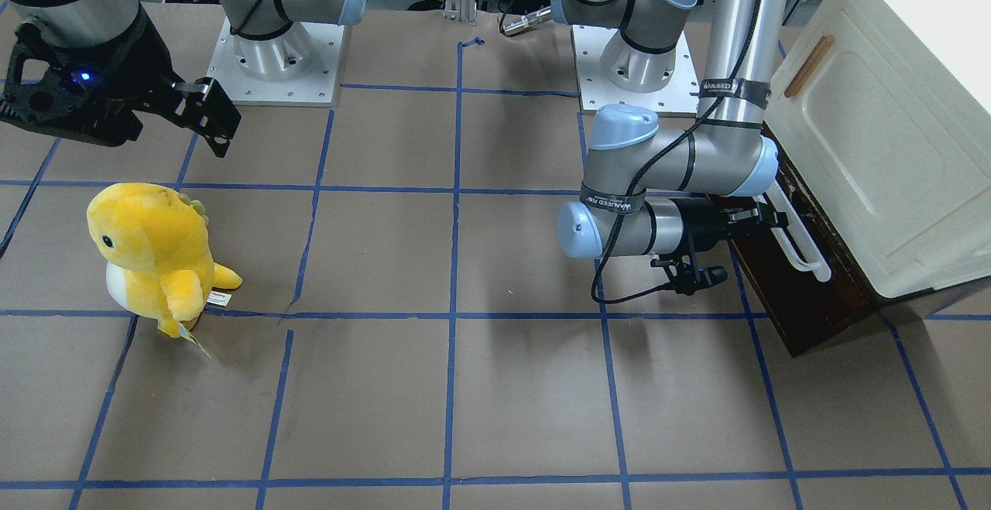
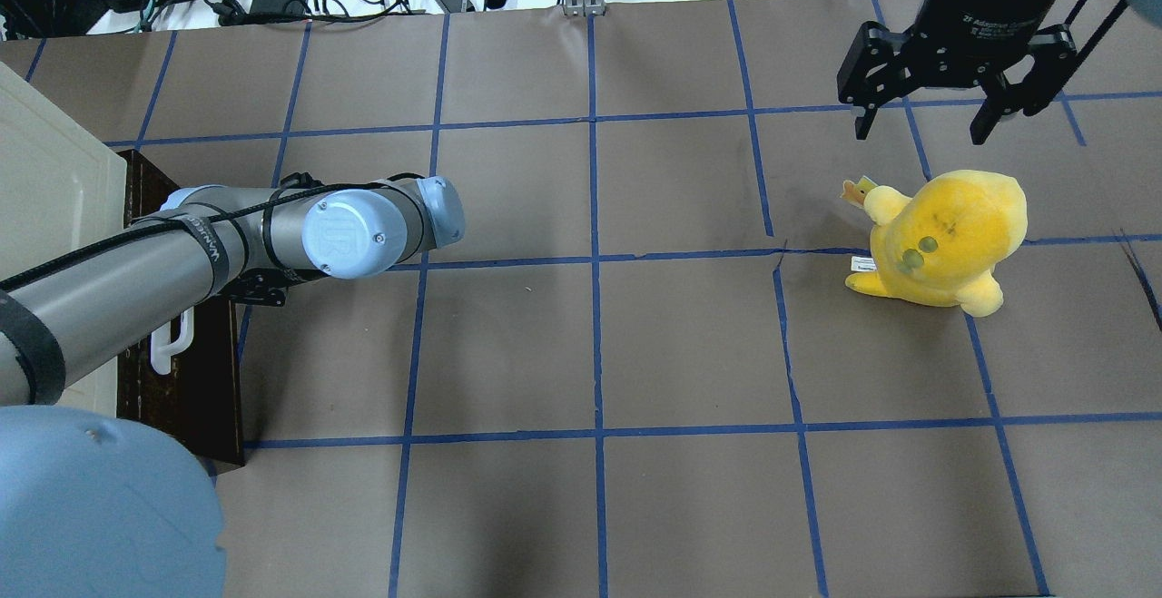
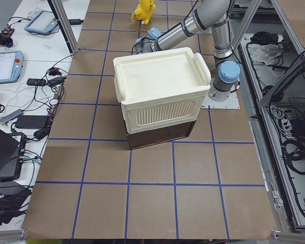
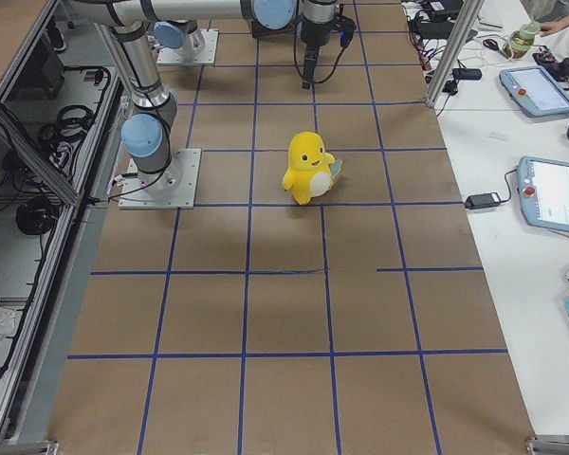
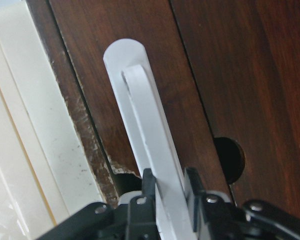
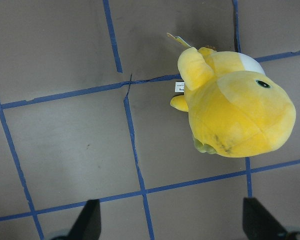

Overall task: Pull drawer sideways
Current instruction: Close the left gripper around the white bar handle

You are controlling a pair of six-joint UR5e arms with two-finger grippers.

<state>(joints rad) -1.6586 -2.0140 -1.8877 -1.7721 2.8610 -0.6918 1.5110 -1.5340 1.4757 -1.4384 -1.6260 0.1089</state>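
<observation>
- Drawer (image 1: 824,305): dark brown front, at the end of the desk (image 1: 464,386) on the robot's left, sitting under the cream cabinet (image 1: 890,146). Front faces in toward the middle of the desk. No pale interior shows, so I judge it closed or barely started.
- Handle (image 5: 150,145): long white bar along the drawer front, standing off the wood. That gap is what lets a finger get behind it.
- Left hand (image 5: 167,185): arm is laid low and level, wrist pointing straight at the drawer front. This suits a pull away from the cabinet, along the desk. The fingers sit one on each side of the bar, pressed on it, so the hand is grasping the handle.
- Grip sits partway along the bar, toward the end nearer the robot. An off-centre pull could skew the drawer in its slot.
- Right hand (image 2: 924,122): fingers spread, holding nothing, hanging above the desk just beyond the yellow plush toy (image 2: 944,240), well apart from the drawer. Looks parked out of the way.
</observation>
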